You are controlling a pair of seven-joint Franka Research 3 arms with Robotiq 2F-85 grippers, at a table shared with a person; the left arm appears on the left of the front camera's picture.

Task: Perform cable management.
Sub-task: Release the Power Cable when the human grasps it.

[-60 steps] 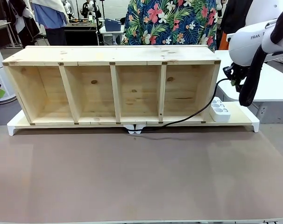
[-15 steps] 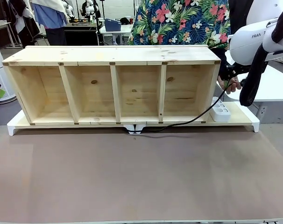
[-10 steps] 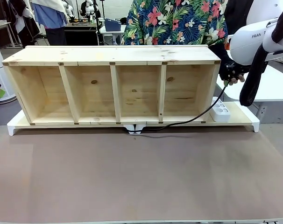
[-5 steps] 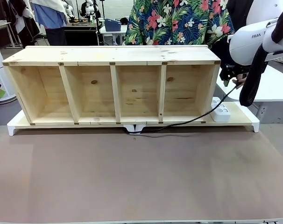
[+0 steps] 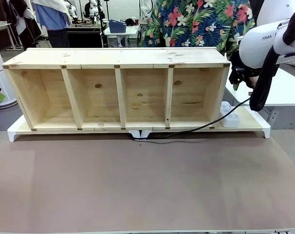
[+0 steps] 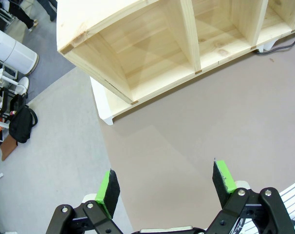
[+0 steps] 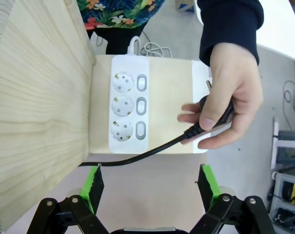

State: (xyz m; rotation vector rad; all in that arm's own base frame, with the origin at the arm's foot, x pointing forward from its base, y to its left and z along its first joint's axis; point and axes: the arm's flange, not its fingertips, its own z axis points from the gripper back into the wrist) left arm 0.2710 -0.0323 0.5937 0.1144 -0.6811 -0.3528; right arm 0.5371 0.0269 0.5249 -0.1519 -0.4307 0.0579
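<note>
Cable point(image 7: 152, 152): plug end pinched in a person's hand point(image 7: 230, 97), beside the power strip point(image 7: 128, 105); cord runs under the shelf point(image 5: 118, 87).
Right pincer point(image 7: 150, 183): open, hanging above cable, holding nothing.
Left pincer point(image 6: 167, 183): open over the tabletop point(image 6: 211, 126).

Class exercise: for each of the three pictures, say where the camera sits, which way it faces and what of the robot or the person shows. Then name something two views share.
Front view: between the arms, facing across the table at the wooden shelf; the right arm and the person's floral shirt show.
Left wrist view: above the table, looking down past the open left gripper at the shelf's end.
Right wrist view: looking down past the open right gripper at the power strip and the person's hand holding the plug.
Shared: front and right wrist views show the cable and the strip.
</note>
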